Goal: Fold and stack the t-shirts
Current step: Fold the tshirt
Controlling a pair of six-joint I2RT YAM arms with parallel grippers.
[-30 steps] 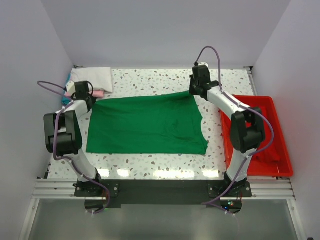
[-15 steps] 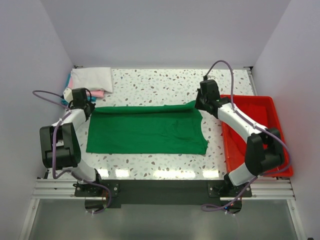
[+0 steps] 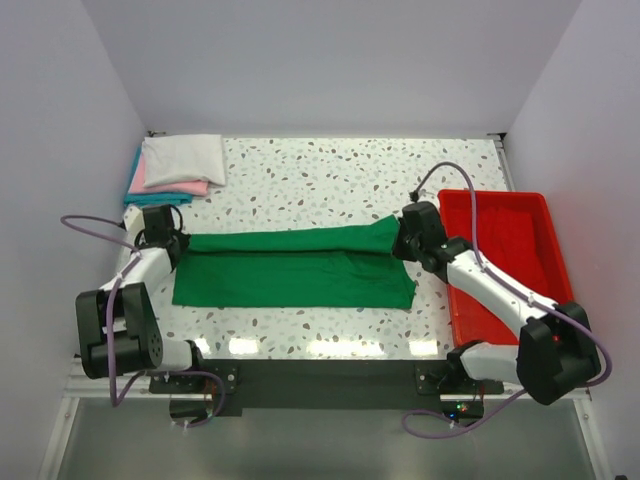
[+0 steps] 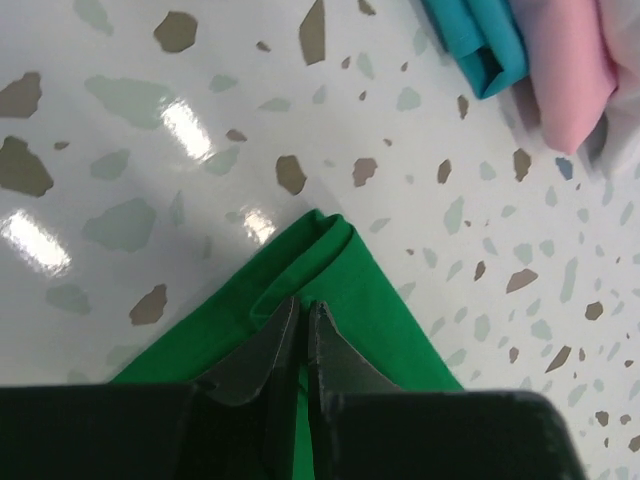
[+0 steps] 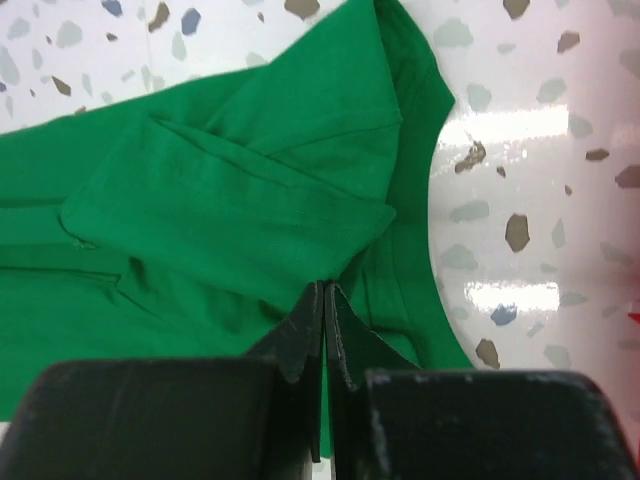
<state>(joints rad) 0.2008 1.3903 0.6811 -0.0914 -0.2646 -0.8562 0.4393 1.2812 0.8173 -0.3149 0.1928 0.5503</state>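
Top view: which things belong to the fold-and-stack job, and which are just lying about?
Job:
green t-shirt, partly folded
white t-shirt, pink t-shirt and teal t-shirt, folded and stacked at far left
left claw and right claw, each shut on the green t-shirt

Lying about:
red tray, at right
speckled table

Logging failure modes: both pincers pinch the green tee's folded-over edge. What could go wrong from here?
1. The left pincer pinches the green t-shirt only near its corner, so the cloth may slip out and that side sag.
2. By the right pincer a sleeve lies doubled over; laying the edge down now would likely trap that crease.
3. The right arm reaches across the red tray rim and might nudge it.
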